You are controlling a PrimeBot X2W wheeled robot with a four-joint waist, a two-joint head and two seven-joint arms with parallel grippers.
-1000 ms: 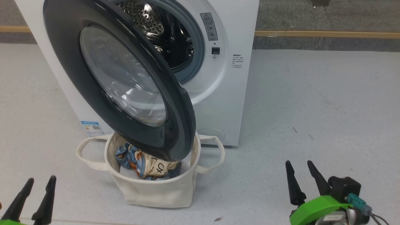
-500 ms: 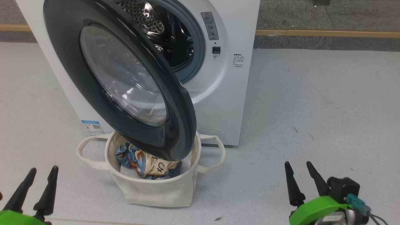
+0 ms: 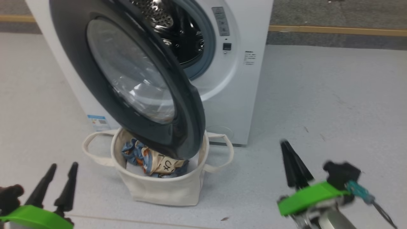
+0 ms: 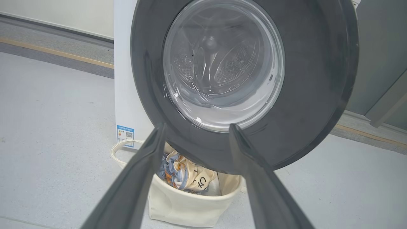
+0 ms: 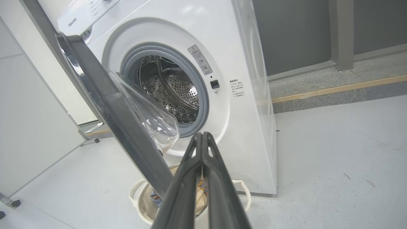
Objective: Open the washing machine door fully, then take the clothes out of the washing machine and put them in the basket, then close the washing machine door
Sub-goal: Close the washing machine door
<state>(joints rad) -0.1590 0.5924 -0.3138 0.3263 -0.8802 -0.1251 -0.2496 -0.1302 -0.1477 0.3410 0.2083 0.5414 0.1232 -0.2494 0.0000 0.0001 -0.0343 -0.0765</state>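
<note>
Grey floor (image 3: pixel 318 95) — head view shows clothes (image 3: pixel 149 160) in basket (image 3: pixel 165 190); right wrist, drum (image 5: pixel 178 92).

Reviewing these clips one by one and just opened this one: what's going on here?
A two-armed robot is moving to close a washing machine. The washing machine door hangs open over the basket, which holds the clothes; the washing machine looks empty inside. The left end effector is open and the right end effector shut, both low, touching nothing. The door is not yet closed.
</note>
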